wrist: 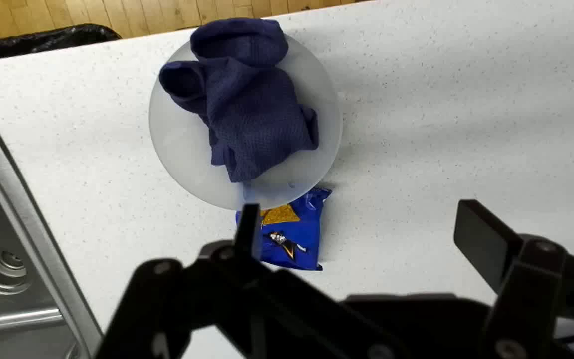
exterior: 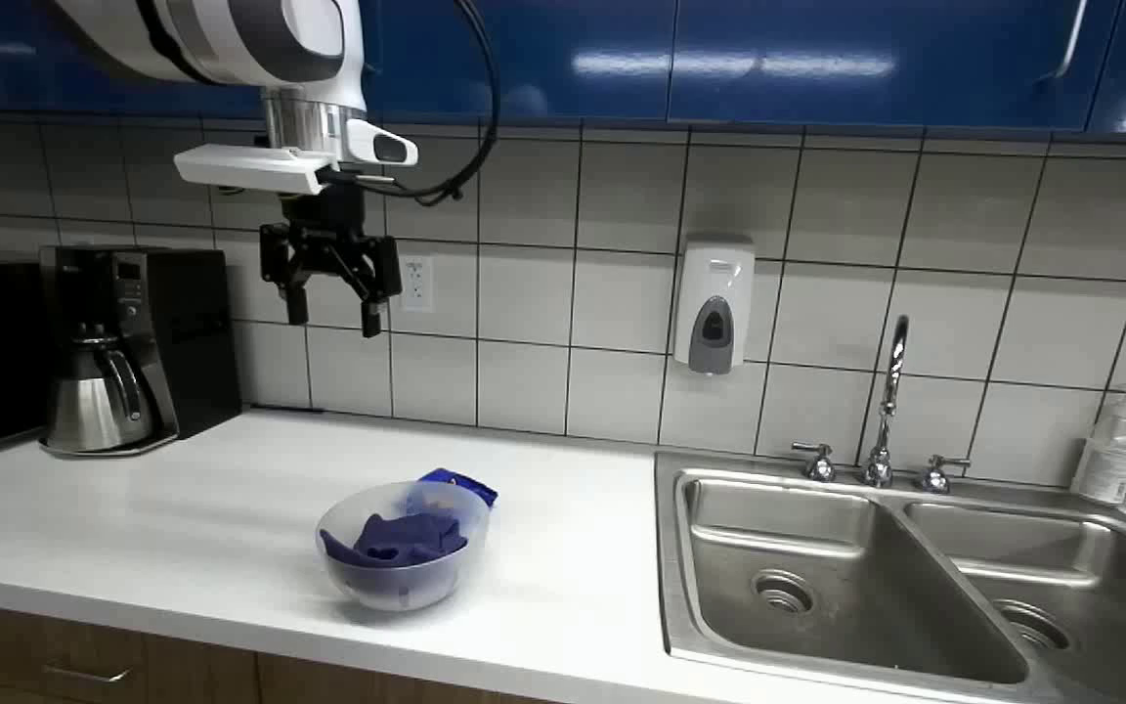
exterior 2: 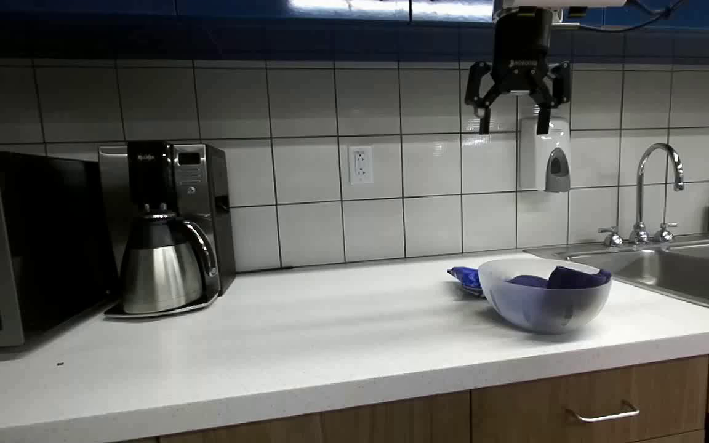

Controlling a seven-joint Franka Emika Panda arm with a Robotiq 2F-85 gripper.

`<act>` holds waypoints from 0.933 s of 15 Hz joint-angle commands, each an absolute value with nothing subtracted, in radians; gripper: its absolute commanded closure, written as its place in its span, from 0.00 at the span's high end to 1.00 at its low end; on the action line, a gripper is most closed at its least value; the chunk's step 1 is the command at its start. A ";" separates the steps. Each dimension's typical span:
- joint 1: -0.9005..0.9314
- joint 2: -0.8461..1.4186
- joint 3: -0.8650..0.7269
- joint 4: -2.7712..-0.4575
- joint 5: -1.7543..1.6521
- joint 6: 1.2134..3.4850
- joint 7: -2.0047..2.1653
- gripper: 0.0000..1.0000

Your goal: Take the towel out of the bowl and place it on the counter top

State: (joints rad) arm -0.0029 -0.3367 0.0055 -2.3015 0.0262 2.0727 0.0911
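Inside the frosted bowl, the dark blue towel lies bunched in loose folds, two of its rolled parts reaching the rim in the wrist view. None of it appears to lie on the table. High above, the claw hangs with its fingers wide apart and nothing between them, well clear of the bowl, so the lift has yet to begin.

Expect the towel to be light, limp and hard to harm. Its knobbly weave should give good bite, so slipping looks a small worry; whether it is dry or damp cannot be told, and damp would make it heavier. Being floppy, it will likely sag and trail once raised, so it needs lifting high enough for the last corner to clear the rim.

The best hold is probably the thick hump in the middle, with the fingers pushed down on either side of it to pinch several layers. A grab at the rolled parts by the rim risks nipping the wall too, and the bowl looks light enough to tip or drag. Mind the blue bag just beside the bowl; whether they touch is unclear.
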 commanded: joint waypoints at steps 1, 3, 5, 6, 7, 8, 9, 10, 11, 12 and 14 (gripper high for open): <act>-0.005 -0.336 0.008 -2.299 0.027 2.070 0.090 1.00; -0.005 -0.336 0.008 -2.299 0.027 2.070 0.090 1.00; -0.005 -0.336 0.007 -2.299 0.027 2.070 0.090 1.00; -0.005 -0.336 0.007 -2.299 0.027 2.070 0.090 1.00; -0.005 -0.336 0.007 -2.299 0.027 2.070 0.090 1.00; -0.005 -0.336 0.007 -2.299 0.027 2.070 0.090 1.00; -0.005 -0.336 0.007 -2.299 0.027 2.070 0.090 1.00; -0.005 -0.336 0.007 -2.299 0.027 2.070 0.090 1.00; -0.006 -0.338 0.011 -2.310 0.015 2.086 0.086 1.00; -0.006 -0.342 0.015 -2.325 0.000 2.109 0.081 1.00; -0.007 -0.340 0.016 -2.347 -0.008 2.148 0.076 1.00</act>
State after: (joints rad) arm -0.0026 -0.3361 0.0060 -2.3127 0.0221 2.0897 0.0866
